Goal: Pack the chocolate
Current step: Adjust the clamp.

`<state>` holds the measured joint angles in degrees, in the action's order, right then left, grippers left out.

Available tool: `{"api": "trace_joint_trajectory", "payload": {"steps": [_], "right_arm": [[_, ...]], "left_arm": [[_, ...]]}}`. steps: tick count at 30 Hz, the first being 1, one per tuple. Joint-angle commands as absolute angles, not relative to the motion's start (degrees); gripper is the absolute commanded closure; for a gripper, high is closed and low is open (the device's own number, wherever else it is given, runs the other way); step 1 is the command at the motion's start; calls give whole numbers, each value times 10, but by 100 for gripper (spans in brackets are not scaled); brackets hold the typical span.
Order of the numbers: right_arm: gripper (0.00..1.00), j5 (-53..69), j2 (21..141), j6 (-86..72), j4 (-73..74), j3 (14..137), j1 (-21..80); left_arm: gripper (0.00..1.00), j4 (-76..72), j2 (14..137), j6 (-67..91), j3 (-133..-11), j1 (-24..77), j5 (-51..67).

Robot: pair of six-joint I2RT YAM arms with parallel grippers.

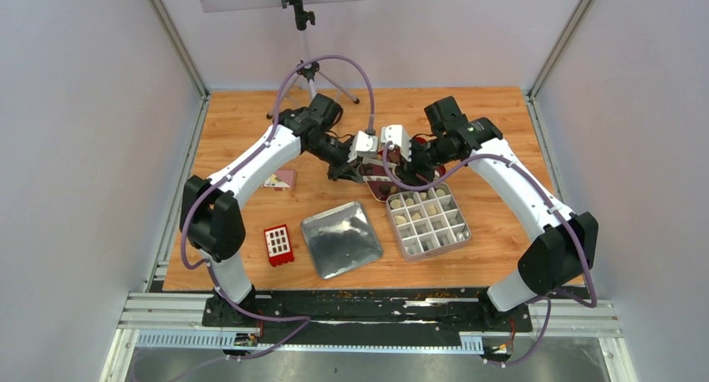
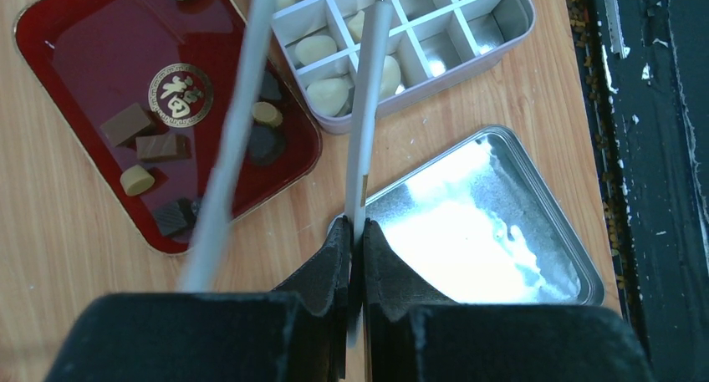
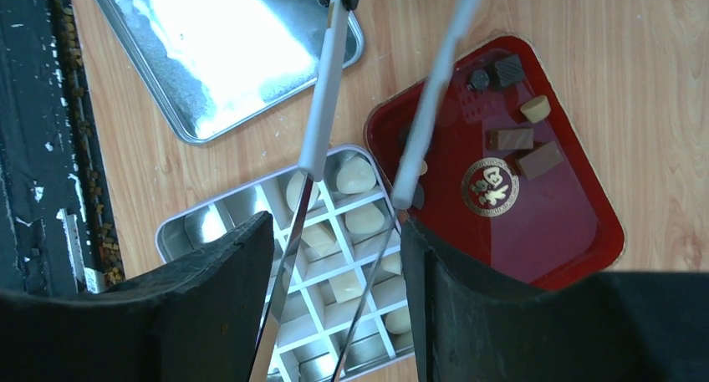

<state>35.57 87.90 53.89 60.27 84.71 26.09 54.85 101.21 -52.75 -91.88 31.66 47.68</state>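
Note:
The chocolate lies in two places. Brown (image 2: 125,124), cream (image 2: 136,180) and dark (image 2: 174,216) pieces sit on a red tray (image 2: 75,48), (image 3: 552,223), (image 1: 380,184). Cream pieces (image 2: 315,49), (image 3: 355,175) fill cells of the divided metal box (image 1: 427,221), (image 3: 180,231). My left gripper (image 2: 355,231) is shut on one white arm of a pair of tongs (image 2: 368,106). The tongs' metal ends (image 3: 284,257) pass between the fingers of my right gripper (image 3: 334,227), which is closed on them above the box. Both grippers (image 1: 355,169), (image 1: 410,160) meet over the tray.
The silver lid (image 1: 340,238), (image 2: 468,231) lies face up left of the box. A small red block with white squares (image 1: 277,244) sits near the left arm. A pink card (image 1: 280,180) lies further back, and a tripod (image 1: 309,73) stands at the table's rear.

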Motion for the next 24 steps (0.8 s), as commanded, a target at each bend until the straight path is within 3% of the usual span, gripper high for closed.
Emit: {"api": "trace_joint_trajectory", "payload": {"steps": [1, 3, 8, 13, 17, 24], "right_arm": [[66, 325, 871, 526, 567, 841, 266], [71, 304, 865, 521, 555, 831, 266], [76, 264, 859, 486, 546, 813, 257], [80, 285, 889, 444, 587, 840, 200], [83, 305, 915, 412, 604, 872, 153], [90, 188, 968, 396, 610, 905, 126]], "left_arm": [[100, 498, 1013, -490, -923, 314, 533], [99, 490, 1013, -482, -918, 312, 532], [68, 442, 993, -433, -883, 305, 485], [58, 371, 936, -375, -819, 276, 441], [55, 354, 893, -352, -781, 260, 420], [57, 349, 829, -313, -716, 257, 426]]}}
